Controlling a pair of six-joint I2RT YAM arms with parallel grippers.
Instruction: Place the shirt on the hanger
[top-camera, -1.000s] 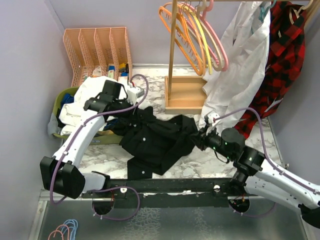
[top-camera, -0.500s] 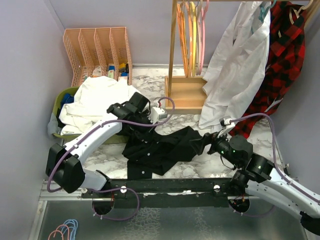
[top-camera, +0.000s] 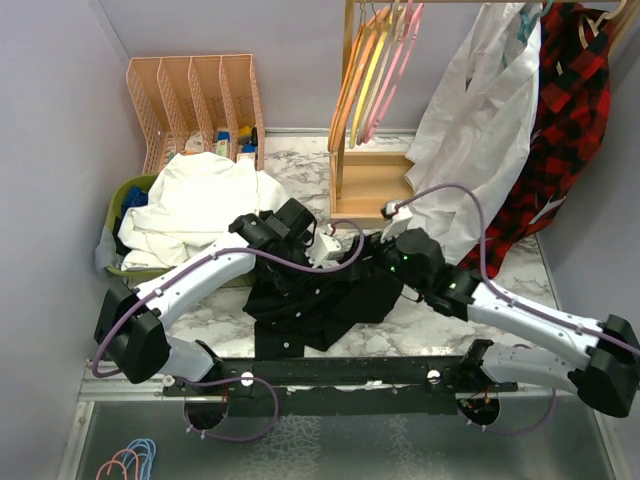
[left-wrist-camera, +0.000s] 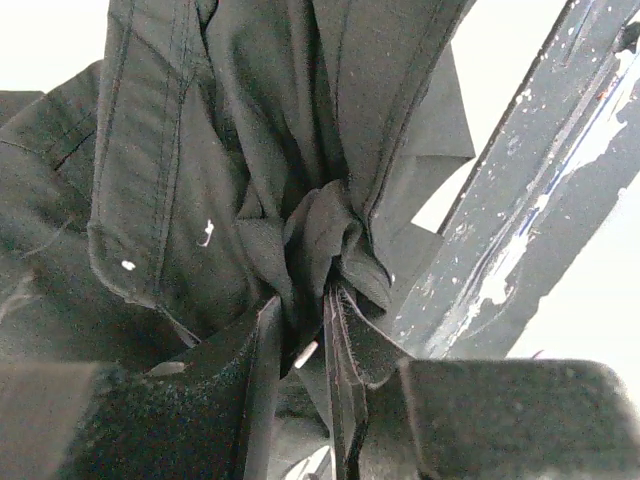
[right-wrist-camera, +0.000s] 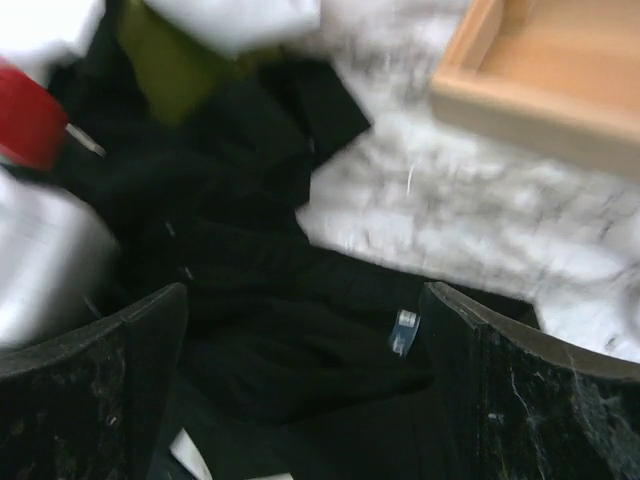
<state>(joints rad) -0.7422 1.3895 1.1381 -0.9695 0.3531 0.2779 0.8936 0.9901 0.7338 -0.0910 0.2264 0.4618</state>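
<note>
ok so the left fingers (left-wrist-camera: 255, 390) are opening around a wad of the shirt (left-wrist-camera: 300, 230) between them while the right fingers (right-wrist-camera: 90, 400) are hovering wide open, empty, just above it, so I'm thinking pinch a shoulder seam before chasing the hanger (top-camera: 388, 75) well beyond them.

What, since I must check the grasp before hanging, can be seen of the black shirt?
The shirt is black, soft and crumpled, with stitched seams and small white buttons. It lies in a heap on the marble table between the arms. The left gripper is opening around a bunched fold of it; the right gripper hovers open above, not holding it.
</note>
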